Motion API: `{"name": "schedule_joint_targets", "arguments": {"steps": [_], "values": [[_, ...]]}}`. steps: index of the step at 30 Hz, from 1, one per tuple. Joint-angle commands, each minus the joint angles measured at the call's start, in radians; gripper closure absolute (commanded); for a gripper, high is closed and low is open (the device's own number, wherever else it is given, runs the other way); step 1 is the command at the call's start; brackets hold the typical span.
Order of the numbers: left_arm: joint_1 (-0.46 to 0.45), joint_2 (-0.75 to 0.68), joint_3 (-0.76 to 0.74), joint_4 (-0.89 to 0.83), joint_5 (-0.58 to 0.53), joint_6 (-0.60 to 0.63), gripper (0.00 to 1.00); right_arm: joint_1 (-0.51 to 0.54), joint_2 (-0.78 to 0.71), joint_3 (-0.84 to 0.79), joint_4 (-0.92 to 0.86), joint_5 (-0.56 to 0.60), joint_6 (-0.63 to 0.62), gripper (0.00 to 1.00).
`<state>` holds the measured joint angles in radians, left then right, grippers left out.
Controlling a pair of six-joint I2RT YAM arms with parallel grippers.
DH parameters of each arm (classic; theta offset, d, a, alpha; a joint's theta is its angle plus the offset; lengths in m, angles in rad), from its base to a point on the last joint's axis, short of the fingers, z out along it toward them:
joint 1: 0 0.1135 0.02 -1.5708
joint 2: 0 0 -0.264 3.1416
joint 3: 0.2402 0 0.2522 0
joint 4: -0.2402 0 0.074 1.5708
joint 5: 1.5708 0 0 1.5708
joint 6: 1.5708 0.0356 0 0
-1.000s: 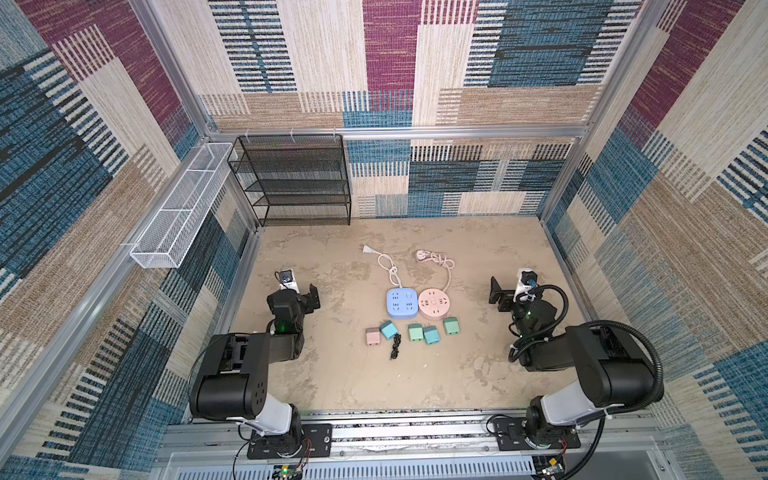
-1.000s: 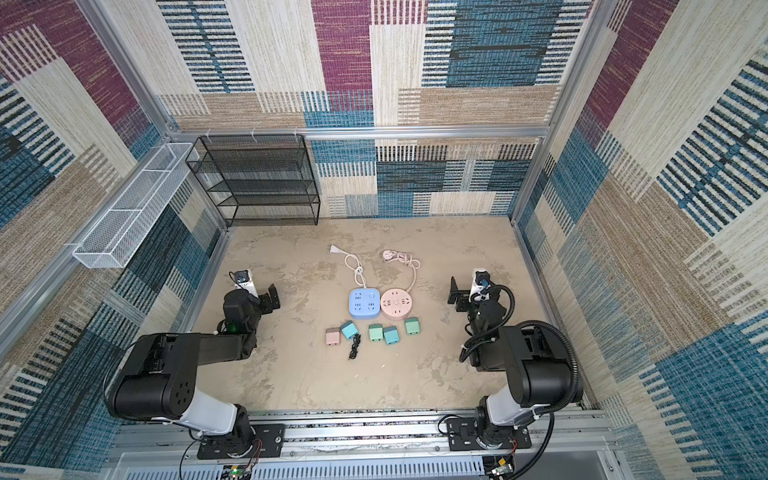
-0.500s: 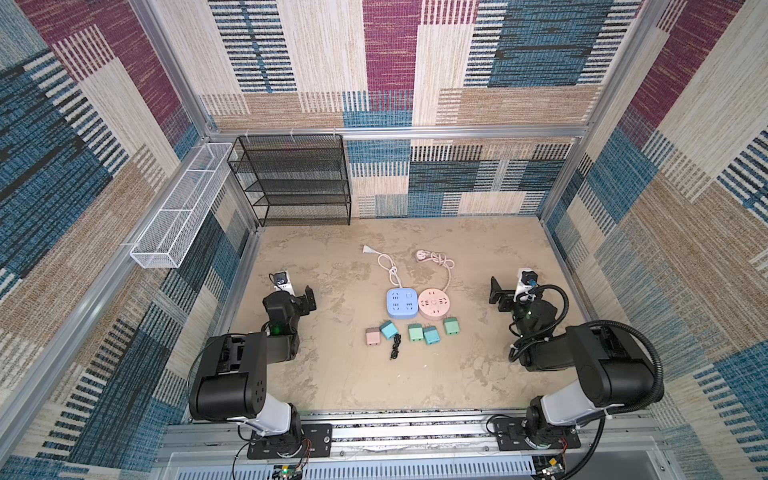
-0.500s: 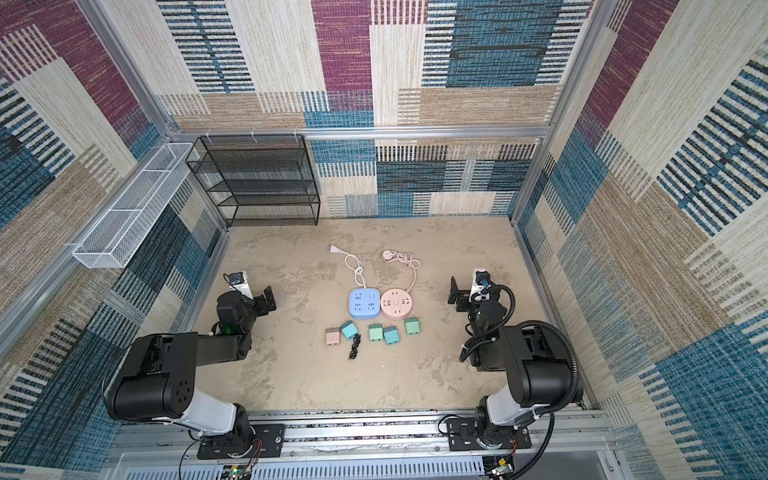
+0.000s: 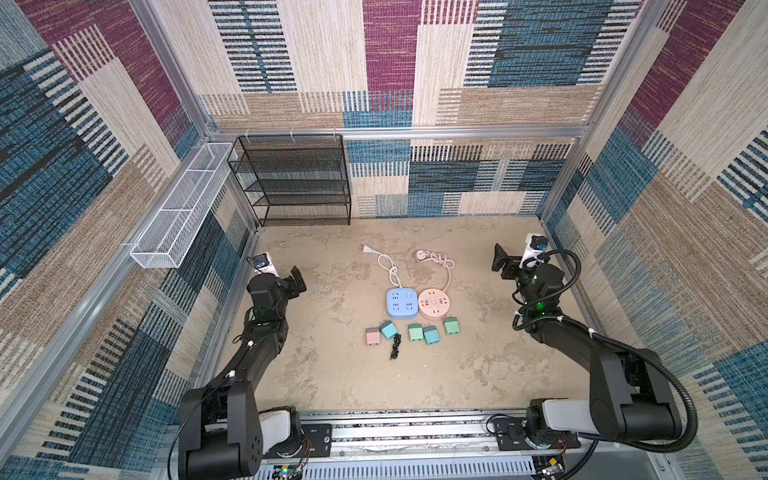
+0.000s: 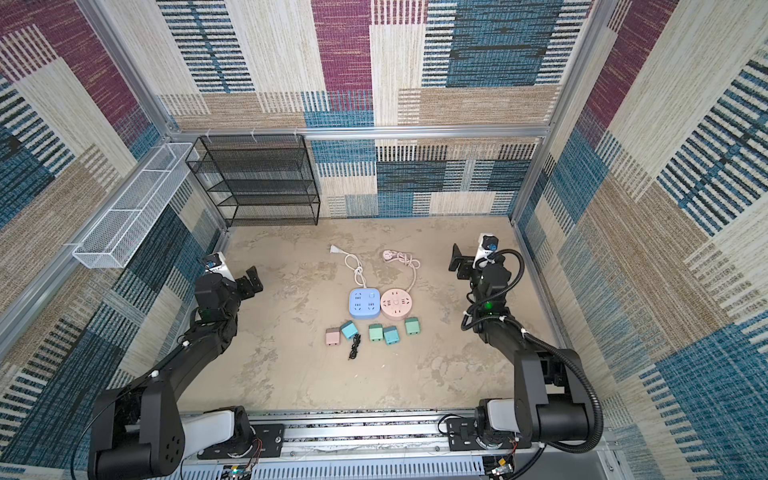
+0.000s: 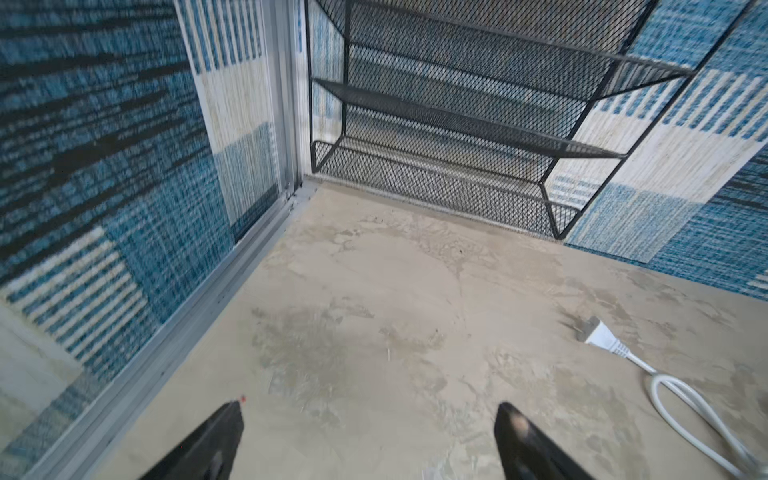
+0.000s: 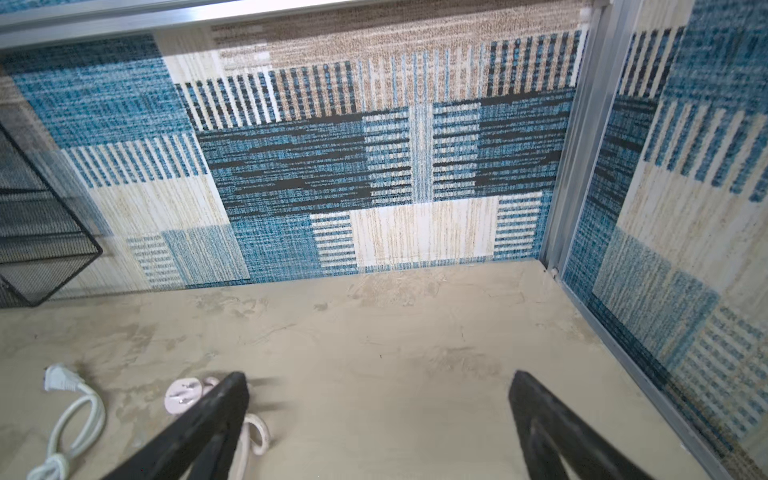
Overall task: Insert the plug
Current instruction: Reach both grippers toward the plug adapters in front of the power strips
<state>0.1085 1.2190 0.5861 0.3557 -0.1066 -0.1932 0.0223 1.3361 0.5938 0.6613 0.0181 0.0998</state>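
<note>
Left gripper (image 5: 297,283) has drifted slightly toward its side wall (image 5: 83,249); right gripper (image 5: 501,262) has risen. Both stand fully spread, holding nothing. The row of plugs (image 5: 415,332) lies well apart, between them, beside the power strips (image 5: 401,303), apparently staged for pickup.

centre: square power strip (image 5: 401,302) just left of round power strip (image 5: 434,304) | before them: row of plug adapters (image 5: 415,332) | back left corner: mesh shelf rack (image 5: 291,183)

left arm (image 5: 257,355), right arm (image 5: 573,338): black | base joints (image 5: 276,420): white | right hose (image 5: 681,395): corrugated black | LEDs (image 5: 539,306): green
</note>
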Motion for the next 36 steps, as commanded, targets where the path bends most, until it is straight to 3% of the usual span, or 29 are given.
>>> {"name": "schedule_joint_targets", "arguments": {"steps": [1, 4, 6, 10, 16, 21, 27, 36], "values": [[0.000, -0.030, 0.080, -0.241, -0.041, -0.186, 0.01, 0.068, -0.050, 0.047, -0.326, 0.096, 0.116, 0.00], [-0.008, -0.028, 0.157, -0.375, 0.076, -0.309, 0.01, 0.139, -0.079, 0.113, -0.521, 0.109, 0.162, 0.00], [-0.047, -0.001, 0.196, -0.407, 0.190, -0.317, 0.02, 0.199, -0.084, 0.172, -0.677, 0.123, 0.205, 0.01], [-0.232, 0.069, 0.333, -0.586, 0.188, -0.267, 0.01, 0.324, -0.145, 0.207, -0.882, 0.189, 0.285, 0.03], [-0.422, 0.113, 0.417, -0.792, 0.199, -0.245, 0.01, 0.395, -0.190, 0.221, -1.089, 0.124, 0.357, 0.08], [-0.550, 0.140, 0.429, -0.888, 0.221, -0.235, 0.01, 0.443, -0.174, 0.185, -1.106, 0.027, 0.395, 0.19], [-0.627, 0.131, 0.390, -0.829, 0.312, -0.301, 0.01, 0.469, -0.101, 0.132, -1.079, 0.013, 0.399, 0.34], [-0.657, 0.150, 0.391, -0.757, 0.384, -0.373, 0.04, 0.494, -0.013, 0.118, -1.040, -0.009, 0.385, 0.35]]}}
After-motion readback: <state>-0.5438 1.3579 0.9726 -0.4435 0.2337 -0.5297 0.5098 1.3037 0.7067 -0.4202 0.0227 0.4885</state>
